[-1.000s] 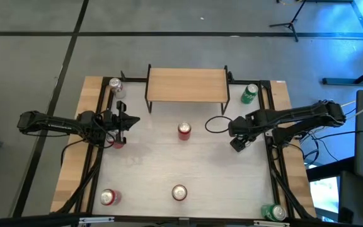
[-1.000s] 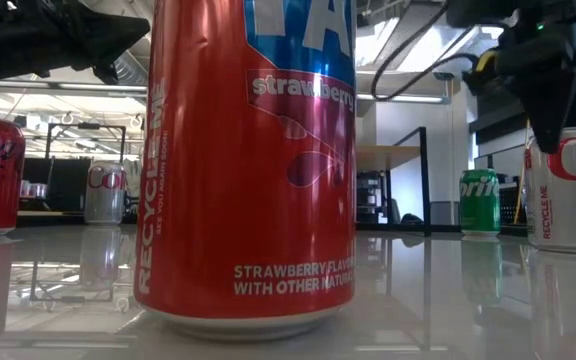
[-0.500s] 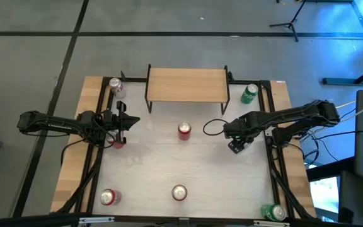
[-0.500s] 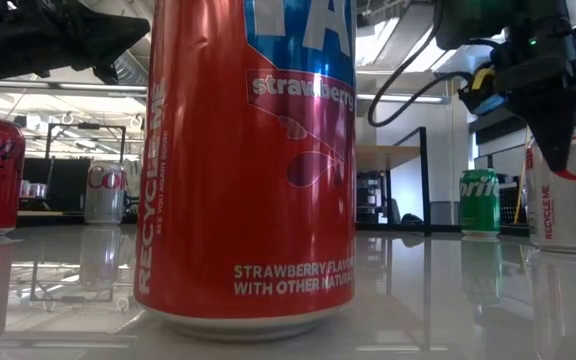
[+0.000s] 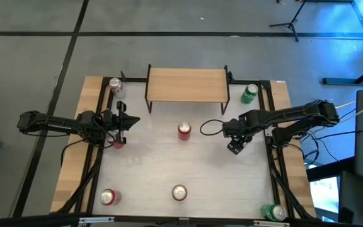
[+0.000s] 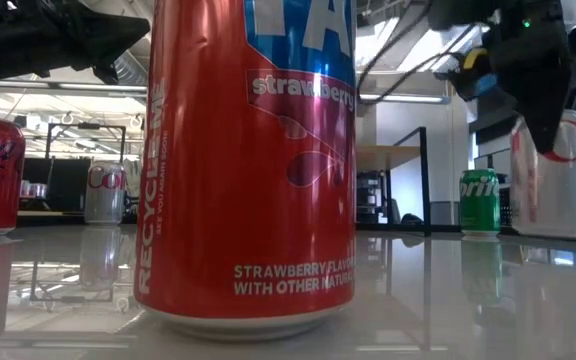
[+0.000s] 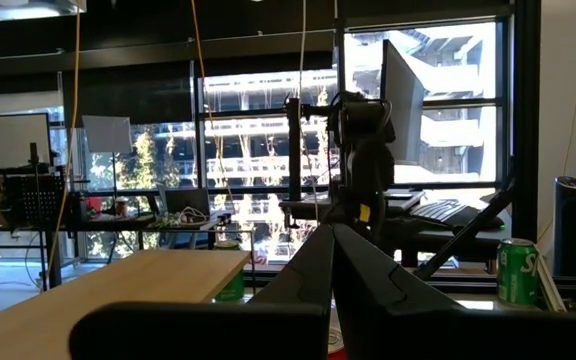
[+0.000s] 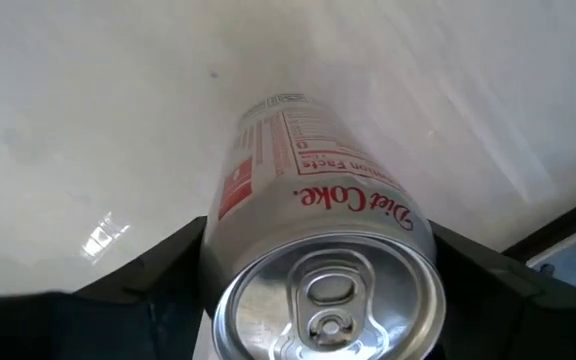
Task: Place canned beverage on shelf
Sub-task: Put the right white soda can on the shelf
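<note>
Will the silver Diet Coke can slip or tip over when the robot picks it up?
Probably slippery: the Diet Coke can is smooth, shiny metal. The right gripper has a finger on each side, so tipping seems unlikely. Its tab looks unopened, so it may be full and heavy.

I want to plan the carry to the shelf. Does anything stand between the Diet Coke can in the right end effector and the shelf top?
Nothing visible does. The right end effector holds the Diet Coke can right of table centre. The shelf lies beyond it, its top bare. The red can and green can flank the direct line.
</note>
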Tool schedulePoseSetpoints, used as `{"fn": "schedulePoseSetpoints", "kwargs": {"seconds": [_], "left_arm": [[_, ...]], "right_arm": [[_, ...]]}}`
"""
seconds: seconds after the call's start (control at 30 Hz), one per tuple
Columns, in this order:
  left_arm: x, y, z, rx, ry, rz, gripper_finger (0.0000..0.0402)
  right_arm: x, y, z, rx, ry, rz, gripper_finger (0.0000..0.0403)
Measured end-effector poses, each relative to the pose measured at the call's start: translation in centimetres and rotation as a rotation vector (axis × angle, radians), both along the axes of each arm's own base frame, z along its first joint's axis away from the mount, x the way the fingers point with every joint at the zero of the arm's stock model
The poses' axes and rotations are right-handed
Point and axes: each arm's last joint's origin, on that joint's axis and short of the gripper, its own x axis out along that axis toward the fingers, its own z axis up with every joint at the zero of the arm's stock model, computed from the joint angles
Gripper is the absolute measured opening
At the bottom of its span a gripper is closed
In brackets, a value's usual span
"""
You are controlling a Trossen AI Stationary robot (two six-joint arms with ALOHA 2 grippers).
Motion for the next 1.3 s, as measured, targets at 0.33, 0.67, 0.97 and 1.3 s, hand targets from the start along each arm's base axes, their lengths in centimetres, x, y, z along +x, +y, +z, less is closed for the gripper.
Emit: {"fn": "schedulePoseSetpoints", "kwargs": {"seconds": [0.33, 0.67, 0.97, 1.3], "left_arm": [[0.0, 0.0, 0.0, 0.0, 0.0, 0.0, 0.0002], [0.0, 0.0, 0.0, 0.0, 0.0, 0.0, 0.0002], [0.0, 0.0, 0.0, -0.002, -0.001, -0.001, 0.0002], [0.0, 0.0, 0.0, -0.005, -0.001, -0.001, 0.0002]], "right_arm": [[0.7, -0.3, 6.1, -0.042, -0.104, 0.018, 0.0291], [1.2, -3.9, 13.0, -0.138, -0.326, -0.001, 0.0291], [3.3, -9.1, 16.2, -0.227, -0.366, 0.023, 0.0291], [6.9, -16.8, 15.8, -0.239, -0.284, -0.019, 0.0291]]}}
